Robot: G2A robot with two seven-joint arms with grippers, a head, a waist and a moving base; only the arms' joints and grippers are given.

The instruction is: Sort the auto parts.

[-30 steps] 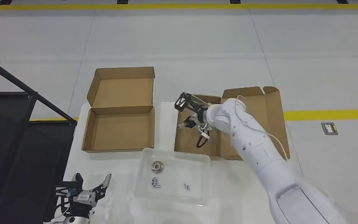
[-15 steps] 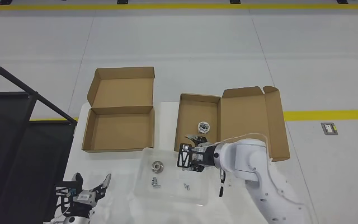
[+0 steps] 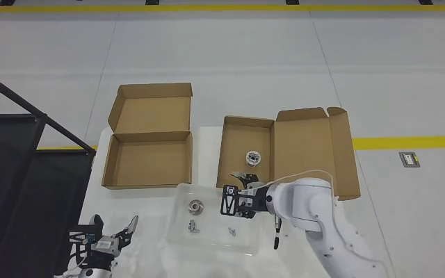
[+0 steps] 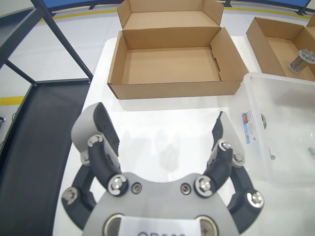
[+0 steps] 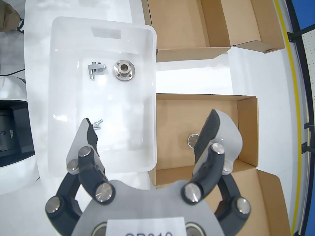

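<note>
Top view: your right gripper (image 3: 226,201) hangs spread and empty over the bin's (image 3: 182,191) edge; your left gripper (image 3: 114,222) sits spread near the bin. Left wrist view: its fingers (image 4: 105,124) stand wide apart. Right wrist view: you see 4 parts in the bin, flange (image 5: 123,70), bracket (image 5: 94,69) and two screws, and 1 cylinder (image 5: 191,140) in the box (image 5: 247,128) touching the bin.

The white desk (image 3: 206,156) carries three containers. The left cardboard box (image 3: 147,158) and the right cardboard box (image 3: 243,142) stand open, side by side with a gap between them. The clear plastic bin (image 3: 212,215) sits nearer the robot, just beside both boxes.
</note>
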